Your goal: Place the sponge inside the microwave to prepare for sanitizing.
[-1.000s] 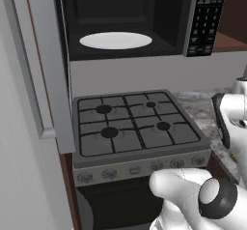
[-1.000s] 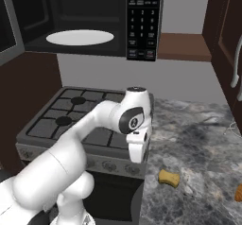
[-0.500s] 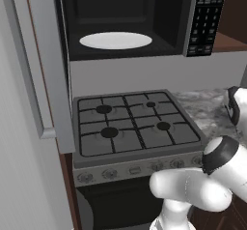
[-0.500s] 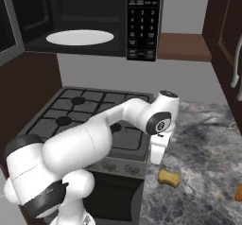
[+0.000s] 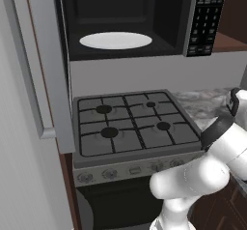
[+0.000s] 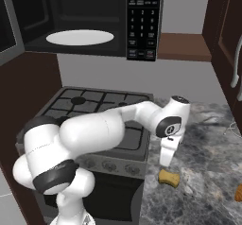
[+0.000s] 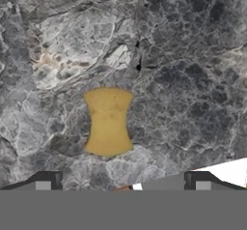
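Item 1 — gripper [image 7: 120, 180]: jaws spread to full width, nothing between them, pointing down at the counter. In the right base view it hangs at the arm's end just above the sponge, not touching.

Item 2 — sponge [image 7: 108, 122]: yellowish-tan block w/ pinched waist, lying flat on the grey marbled countertop [image 7: 193, 79]. Rel. to jaws: just ahead of the tips and a bit toward the left finger, not yet between them. Long axis runs away from the tips, i.e. roughly across the line joining the two fingers — so the narrow waist faces the closing direction. Judgement: a short advance plus slight sideways correction should centre it; a straight drop would likely catch it off-centre.

Item 3 — gas stove [image 6: 99, 106]: beside the counter, past the sponge on the arm's base side.

Item 4 — microwave [image 6: 142, 21]: farthest, well above the jaws, door open, white turntable plate [image 6: 80, 37] bare. Sponge not yet inside.
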